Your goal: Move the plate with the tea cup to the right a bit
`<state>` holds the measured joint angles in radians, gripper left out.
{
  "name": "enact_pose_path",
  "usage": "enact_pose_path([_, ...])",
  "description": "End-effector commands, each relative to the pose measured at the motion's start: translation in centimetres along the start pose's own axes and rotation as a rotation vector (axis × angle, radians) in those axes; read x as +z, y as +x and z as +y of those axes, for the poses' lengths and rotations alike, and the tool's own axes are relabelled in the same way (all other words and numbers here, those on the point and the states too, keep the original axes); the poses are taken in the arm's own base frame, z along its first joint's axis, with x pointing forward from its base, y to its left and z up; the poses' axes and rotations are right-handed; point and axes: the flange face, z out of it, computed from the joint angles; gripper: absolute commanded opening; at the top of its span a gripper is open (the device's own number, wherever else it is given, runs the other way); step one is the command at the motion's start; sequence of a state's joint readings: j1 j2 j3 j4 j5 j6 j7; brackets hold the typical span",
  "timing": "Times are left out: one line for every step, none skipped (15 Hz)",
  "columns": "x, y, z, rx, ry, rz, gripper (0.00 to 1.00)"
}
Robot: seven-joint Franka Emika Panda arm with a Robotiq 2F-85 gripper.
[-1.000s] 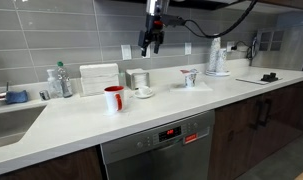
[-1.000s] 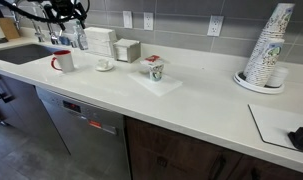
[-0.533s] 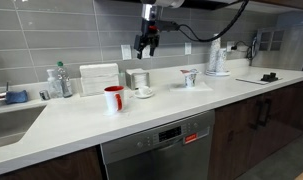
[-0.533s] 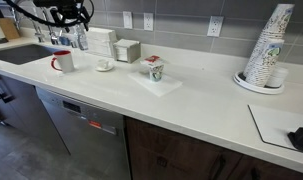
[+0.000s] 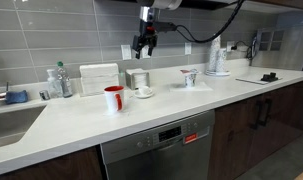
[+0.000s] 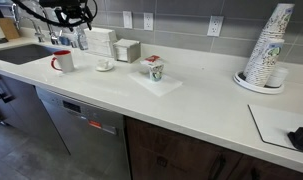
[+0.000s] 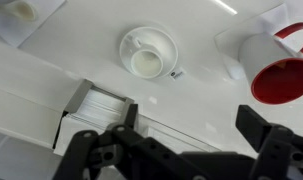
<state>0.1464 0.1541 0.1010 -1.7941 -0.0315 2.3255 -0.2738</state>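
Note:
A small white plate (image 5: 144, 94) with a white tea cup on it sits on the white counter, just in front of a square metal container (image 5: 138, 79). It also shows in the other exterior view (image 6: 105, 66) and in the wrist view (image 7: 149, 52), where the cup has a tea-bag tag hanging out. My gripper (image 5: 144, 45) hangs well above the plate, open and empty. It also shows in an exterior view (image 6: 66, 15). In the wrist view my gripper (image 7: 191, 125) has its jaws spread wide, below the plate in the picture.
A red mug (image 5: 113, 98) stands close beside the plate. A white napkin box (image 5: 99, 78), a bottle (image 5: 59, 80) and a sink (image 5: 6, 120) lie beyond it. A paper cup on a napkin (image 5: 190, 78) and a stack of cups (image 5: 217, 57) stand on the other side.
My gripper has drifted slightly sideways above the plate, staying open. Nothing on the counter has moved.

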Motion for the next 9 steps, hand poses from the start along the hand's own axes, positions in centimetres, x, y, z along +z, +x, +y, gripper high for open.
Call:
enact_pose_path([3.9,3.5,0.7,-0.033,-0.046,-0.002,1.00])
enact_pose_path([5.1,4.2,0.9,-0.049,-0.051,-0.009,1.00])
enact_pose_path([6.0,4.8,1.0,-0.060,-0.045,-0.019,1.00])
enact_pose_path([7.3,5.4,1.1,-0.080,-0.047,-0.020,1.00])
enact_pose_path([8.5,5.8,1.1,-0.092,-0.037,-0.027,1.00])
enact_pose_path([9.7,6.1,1.2,-0.103,-0.025,-0.038,1.00])
enact_pose_path([10.8,6.4,1.2,-0.106,-0.010,-0.045,1.00])
enact_pose_path([12.1,6.5,1.3,-0.115,0.006,-0.056,1.00])
enact_pose_path([13.1,6.6,1.3,-0.123,0.008,-0.062,1.00])
